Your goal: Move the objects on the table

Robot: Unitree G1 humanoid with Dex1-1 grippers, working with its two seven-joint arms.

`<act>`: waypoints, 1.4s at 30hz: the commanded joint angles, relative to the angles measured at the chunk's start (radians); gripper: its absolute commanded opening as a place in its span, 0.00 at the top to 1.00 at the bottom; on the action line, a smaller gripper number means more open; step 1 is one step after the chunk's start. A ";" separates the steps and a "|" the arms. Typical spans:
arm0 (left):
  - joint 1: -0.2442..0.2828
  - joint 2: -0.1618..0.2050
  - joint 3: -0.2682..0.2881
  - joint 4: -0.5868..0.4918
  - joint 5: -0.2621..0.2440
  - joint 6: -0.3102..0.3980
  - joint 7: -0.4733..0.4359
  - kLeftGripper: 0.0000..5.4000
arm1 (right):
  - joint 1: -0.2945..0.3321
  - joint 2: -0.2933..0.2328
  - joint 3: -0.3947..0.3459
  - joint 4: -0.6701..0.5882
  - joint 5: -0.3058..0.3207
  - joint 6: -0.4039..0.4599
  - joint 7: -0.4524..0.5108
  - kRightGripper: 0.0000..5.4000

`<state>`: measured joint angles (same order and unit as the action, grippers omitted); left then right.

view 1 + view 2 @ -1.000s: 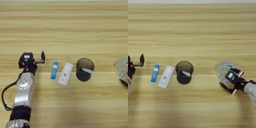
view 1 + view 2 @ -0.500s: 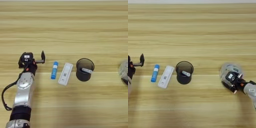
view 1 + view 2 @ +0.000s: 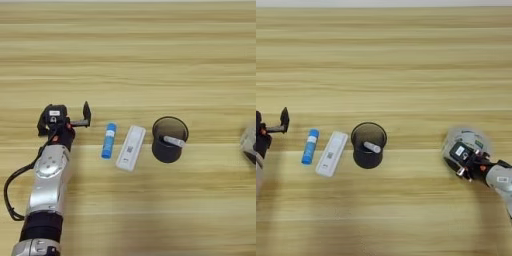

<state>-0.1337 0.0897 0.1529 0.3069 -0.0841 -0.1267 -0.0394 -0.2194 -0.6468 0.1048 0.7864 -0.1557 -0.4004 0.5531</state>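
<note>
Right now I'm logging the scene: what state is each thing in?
Blue tube: capped, lying flat on the table.
Cassette: lying flat, code mark up.
Black cup: upright, small white tube inside.
Left gripper: open, empty, left of the blue tube.
Right gripper: far right, closing on the clear tape roll.

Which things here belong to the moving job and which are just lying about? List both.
For the job: left gripper, beside the tube; right gripper, closing on the clear tape roll.

Lying about: blue tube; white cassette; black cup with a small white tube inside.
</note>
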 commanded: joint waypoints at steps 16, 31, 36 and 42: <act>-0.003 -0.003 -0.001 0.003 0.000 0.002 0.012 0.00 | 0.039 0.128 -0.191 -0.208 0.299 0.201 0.059 0.74; -0.001 -0.004 -0.002 -0.004 0.001 0.000 0.014 0.00 | 0.050 0.170 -0.302 -0.367 0.448 0.347 0.065 0.76; 0.001 -0.004 -0.006 -0.018 -0.004 -0.004 0.003 0.00 | 0.064 0.174 -0.345 -0.518 0.516 0.440 0.050 0.76; 0.003 -0.007 -0.011 -0.035 -0.014 -0.009 -0.018 0.00 | 0.086 0.191 -0.371 -0.701 0.607 0.569 0.028 0.76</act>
<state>-0.1337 0.0897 0.1481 0.2853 -0.0884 -0.1284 -0.0495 -0.1341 -0.4613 -0.2521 0.1375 0.4218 0.1449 0.5917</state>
